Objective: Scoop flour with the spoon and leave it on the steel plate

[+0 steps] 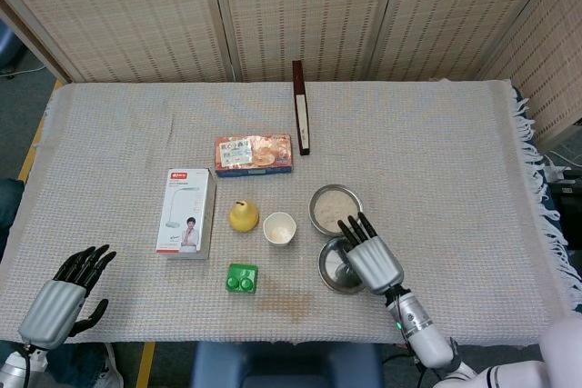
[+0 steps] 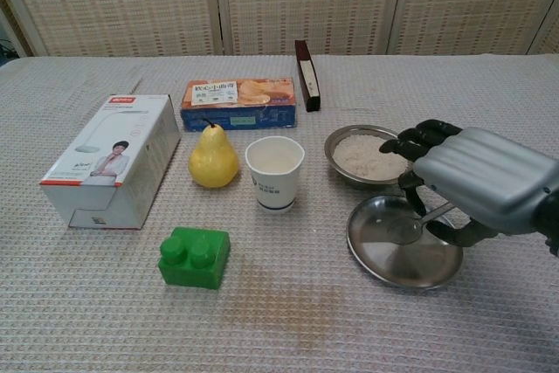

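Observation:
My right hand [image 2: 483,183] grips the steel spoon [image 2: 409,230] by its handle. The spoon's bowl is down inside the empty steel plate [image 2: 384,259]. I cannot make out flour on the spoon or the plate. In the head view the right hand [image 1: 371,261] covers the right side of the steel plate [image 1: 328,266]. Just behind the plate stands the steel bowl of flour [image 2: 365,154], also seen from above as the flour bowl [image 1: 335,209]. My left hand [image 1: 60,297] hangs off the table's front left corner, fingers apart, holding nothing.
A paper cup [image 2: 275,172], a yellow pear [image 2: 213,157] and a green block [image 2: 194,257] stand left of the plate. A white lamp box [image 2: 109,159] lies further left. A biscuit box [image 2: 238,93] and a dark upright box [image 2: 306,74] sit behind.

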`<state>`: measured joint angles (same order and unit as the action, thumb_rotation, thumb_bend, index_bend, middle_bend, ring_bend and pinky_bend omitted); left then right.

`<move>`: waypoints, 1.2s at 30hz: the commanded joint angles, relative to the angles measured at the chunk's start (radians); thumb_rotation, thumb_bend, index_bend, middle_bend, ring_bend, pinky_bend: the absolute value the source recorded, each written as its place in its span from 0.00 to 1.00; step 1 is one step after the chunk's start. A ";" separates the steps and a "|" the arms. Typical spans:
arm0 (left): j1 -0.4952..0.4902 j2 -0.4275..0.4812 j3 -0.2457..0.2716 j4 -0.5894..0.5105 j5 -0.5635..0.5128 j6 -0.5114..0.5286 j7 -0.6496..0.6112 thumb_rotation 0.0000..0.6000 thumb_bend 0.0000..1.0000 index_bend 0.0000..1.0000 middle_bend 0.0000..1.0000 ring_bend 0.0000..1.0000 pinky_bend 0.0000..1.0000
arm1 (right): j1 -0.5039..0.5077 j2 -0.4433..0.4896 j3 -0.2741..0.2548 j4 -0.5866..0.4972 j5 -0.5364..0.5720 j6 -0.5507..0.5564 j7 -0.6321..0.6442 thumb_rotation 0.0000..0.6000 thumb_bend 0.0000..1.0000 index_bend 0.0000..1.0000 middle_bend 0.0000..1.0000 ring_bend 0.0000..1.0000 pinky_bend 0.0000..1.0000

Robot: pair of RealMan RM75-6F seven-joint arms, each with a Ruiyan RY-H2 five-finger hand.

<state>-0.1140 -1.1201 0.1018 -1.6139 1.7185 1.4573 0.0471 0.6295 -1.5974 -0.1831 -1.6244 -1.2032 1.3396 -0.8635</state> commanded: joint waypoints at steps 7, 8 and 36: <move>-0.001 0.004 0.000 0.005 0.002 0.003 -0.013 1.00 0.42 0.00 0.00 0.00 0.12 | -0.046 -0.045 0.013 0.059 -0.028 -0.040 -0.054 1.00 0.44 0.46 0.06 0.00 0.00; -0.001 0.004 0.000 0.005 0.003 0.004 -0.014 1.00 0.42 0.00 0.00 0.00 0.12 | -0.049 -0.044 0.017 0.057 -0.027 -0.044 -0.062 1.00 0.44 0.42 0.06 0.00 0.00; 0.010 -0.034 -0.027 0.058 0.005 0.061 -0.025 1.00 0.43 0.00 0.00 0.00 0.15 | -0.468 0.284 -0.066 -0.055 -0.323 0.422 0.446 1.00 0.18 0.05 0.00 0.00 0.00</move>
<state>-0.1083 -1.1507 0.0799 -1.5525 1.7322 1.5128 0.0108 0.1887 -1.3638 -0.2567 -1.6737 -1.5003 1.7241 -0.4863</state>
